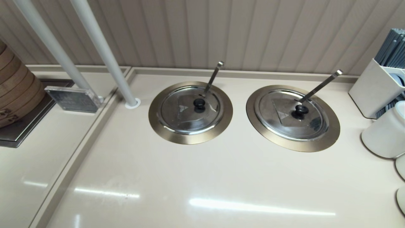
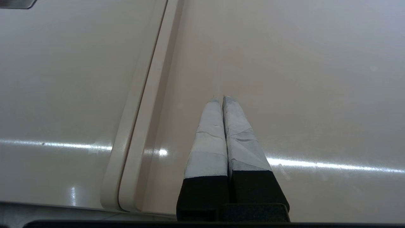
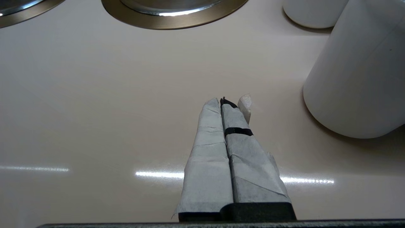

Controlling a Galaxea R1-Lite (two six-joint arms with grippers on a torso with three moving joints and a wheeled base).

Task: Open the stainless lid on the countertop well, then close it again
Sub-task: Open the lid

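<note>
Two round steel lids lie closed in bronze-collared wells in the head view. The stainless lid (image 1: 186, 115) is the left one, with a black knob (image 1: 199, 103), a small triangle mark and a thin hook-ended ladle rod (image 1: 214, 77) passing through its slot. It sits in the countertop well (image 1: 158, 123). Neither arm shows in the head view. My left gripper (image 2: 220, 98) is shut and empty over bare counter beside a raised seam. My right gripper (image 3: 221, 101) is shut and empty, short of both wells; a sliver of the countertop well's collar (image 3: 22, 17) shows far off.
The twin lid (image 1: 292, 115) with its flat straight ladle handle (image 1: 322, 84) lies to the right, and its collar (image 3: 171, 22) lies ahead of the right gripper. White canisters (image 1: 384, 133) (image 3: 357, 72) and a utensil holder (image 1: 375, 88) crowd the right edge. Two white poles (image 1: 104, 53) and stacked steamers (image 1: 15, 88) stand left.
</note>
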